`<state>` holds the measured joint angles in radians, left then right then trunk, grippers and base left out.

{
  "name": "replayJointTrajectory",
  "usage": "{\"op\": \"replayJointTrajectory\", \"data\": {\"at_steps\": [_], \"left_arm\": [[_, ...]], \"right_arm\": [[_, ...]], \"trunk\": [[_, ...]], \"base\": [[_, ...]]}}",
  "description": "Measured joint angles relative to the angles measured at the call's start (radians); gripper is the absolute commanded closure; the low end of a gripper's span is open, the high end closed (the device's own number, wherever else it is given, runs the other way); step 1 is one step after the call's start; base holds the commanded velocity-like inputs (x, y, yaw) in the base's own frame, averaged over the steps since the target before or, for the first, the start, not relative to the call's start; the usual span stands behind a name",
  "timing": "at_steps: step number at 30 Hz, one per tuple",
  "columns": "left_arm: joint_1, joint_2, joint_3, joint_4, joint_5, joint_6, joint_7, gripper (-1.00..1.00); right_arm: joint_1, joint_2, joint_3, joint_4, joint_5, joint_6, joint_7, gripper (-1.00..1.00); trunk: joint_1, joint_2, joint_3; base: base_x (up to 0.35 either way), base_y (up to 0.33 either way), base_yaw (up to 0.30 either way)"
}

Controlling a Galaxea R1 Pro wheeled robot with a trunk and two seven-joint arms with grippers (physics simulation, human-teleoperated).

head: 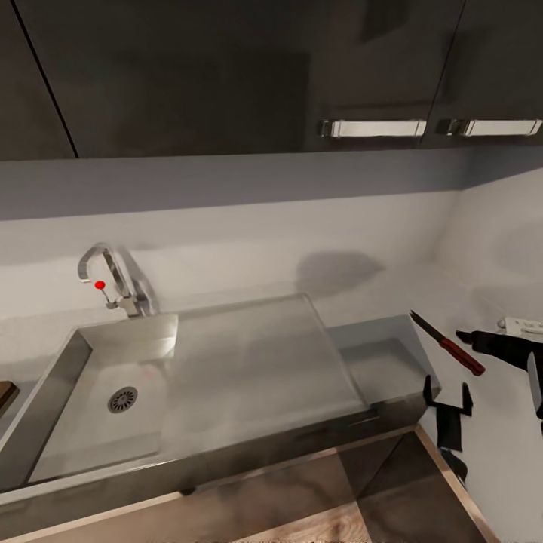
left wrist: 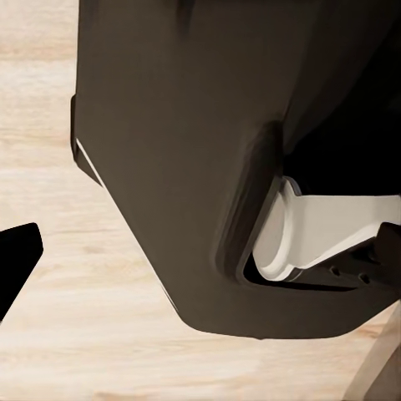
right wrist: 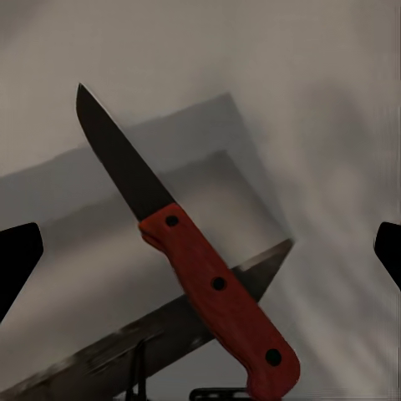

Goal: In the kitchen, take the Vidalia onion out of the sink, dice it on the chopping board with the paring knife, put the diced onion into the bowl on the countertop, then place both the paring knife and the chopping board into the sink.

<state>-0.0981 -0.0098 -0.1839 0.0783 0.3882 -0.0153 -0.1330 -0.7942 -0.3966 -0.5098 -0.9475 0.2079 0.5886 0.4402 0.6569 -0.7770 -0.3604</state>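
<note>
The paring knife (head: 448,343), with a dark blade and a red handle (right wrist: 219,288), hangs tilted in the air past the right end of the countertop (head: 381,354). My right gripper (right wrist: 200,255) is just behind it and open. Its fingertips (right wrist: 18,261) stand far apart and no pad touches the handle. The steel sink (head: 90,441) lies to the left with its drain (head: 122,399), drainboard (head: 256,362) and chrome tap (head: 113,275). No onion shows in the basin. A sliver of the chopping board (head: 4,394) shows left of the sink. The bowl is out of view. My left gripper (left wrist: 200,259) is open, facing my dark body.
Dark wall cabinets (head: 226,75) hang over the pale backsplash. A light side wall (head: 505,249) closes the right. A small black two-pronged part (head: 449,413) sits below the knife, against that wall. The floor is light wood (left wrist: 92,334).
</note>
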Motion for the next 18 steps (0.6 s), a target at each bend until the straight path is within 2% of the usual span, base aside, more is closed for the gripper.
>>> {"op": "replayJointTrajectory", "data": {"at_steps": [5,18], "left_arm": [[0.0,-0.001,0.0,0.0,0.0,0.0,0.0,-1.0],[0.0,-0.002,0.0,0.0,0.0,0.0,0.0,-1.0]], "right_arm": [[0.0,0.007,0.001,0.013,0.031,-0.002,0.001,-1.0],[-0.001,0.005,-0.001,0.045,0.038,-0.005,0.002,-1.0]], "trunk": [[0.0,0.0,-0.008],[0.0,0.0,-0.029]], "base": [[0.002,0.0,0.0],[0.0,0.0,0.0]]}}
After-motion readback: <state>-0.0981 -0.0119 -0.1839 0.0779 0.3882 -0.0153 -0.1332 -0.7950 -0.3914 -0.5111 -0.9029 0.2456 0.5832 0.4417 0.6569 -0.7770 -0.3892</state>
